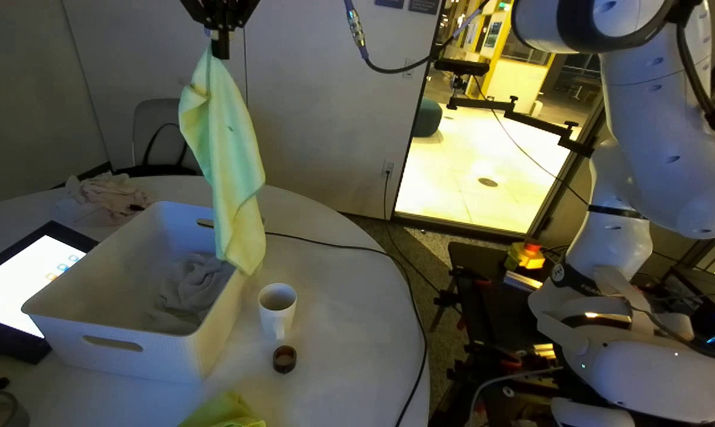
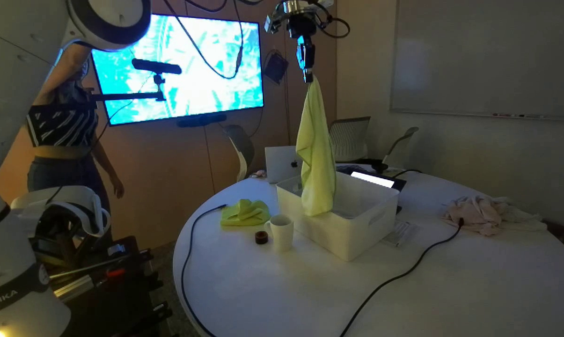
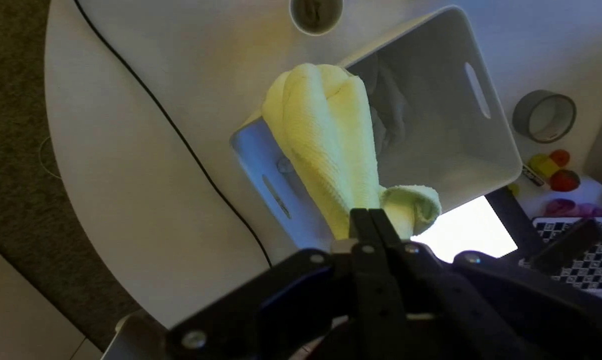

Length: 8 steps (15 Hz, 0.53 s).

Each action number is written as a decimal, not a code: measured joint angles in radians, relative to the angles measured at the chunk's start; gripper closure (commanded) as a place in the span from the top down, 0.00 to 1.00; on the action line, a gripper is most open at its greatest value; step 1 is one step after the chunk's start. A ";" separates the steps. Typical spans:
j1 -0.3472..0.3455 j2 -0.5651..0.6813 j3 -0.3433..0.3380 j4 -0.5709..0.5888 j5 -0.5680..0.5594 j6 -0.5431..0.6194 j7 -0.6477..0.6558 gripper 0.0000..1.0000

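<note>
Jaws are up high, pressed together w/ next to no gap, upper tip of the towel (image 1: 229,154) nipped btwn them; the rest hangs down in long loose folds, w/ a curled flap btwn 2 & 3 o'clock from the jaws in the wrist view. In both exterior views the towel's lower end overlaps the rim of the bin (image 1: 161,351); can't tell if they touch. Bin as clock centre, in an exterior view: towel's end approx. btwn 2 & 3, mug (image 1: 269,321) btwn 3 & 4 just beside the bin, dark puck (image 1: 284,369) at 4 near the mug, folded cloth (image 1: 223,413) at 5 & partly cut off, lit screen (image 1: 13,287) at 9, crumpled pink cloth (image 1: 108,198) at 11. Grey cloth (image 1: 194,284) lies bunched inside the bin, toward 3. All that's on the white desk (image 1: 345,332), w/ a thin black cable (image 1: 327,242) running across btwn 2 & 3. Wrist view, same centre: mug at 11, grey tape (image 3: 521,117) approx. at 3. In an exterior view, laptop (image 2: 282,161) sits btwn 10 & 11, TV (image 2: 197,91) further off that way on the wall, & a person (image 2: 64,135) stands btwn 9 & 10, partly behind the arm (image 2: 24,84).
</note>
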 measured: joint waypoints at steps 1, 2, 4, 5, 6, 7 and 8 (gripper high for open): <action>0.004 0.027 0.000 0.037 0.000 -0.011 0.006 0.00; 0.009 0.054 0.000 0.074 0.000 -0.023 0.012 0.00; 0.021 0.102 -0.004 0.136 0.000 -0.036 0.018 0.00; 0.029 0.121 -0.009 0.158 0.000 -0.037 0.018 0.00; 0.035 0.138 -0.011 0.180 0.000 -0.037 0.019 0.00; 0.039 0.154 -0.009 0.199 0.000 -0.026 0.023 0.00; 0.042 0.167 -0.004 0.211 0.000 -0.007 0.026 0.00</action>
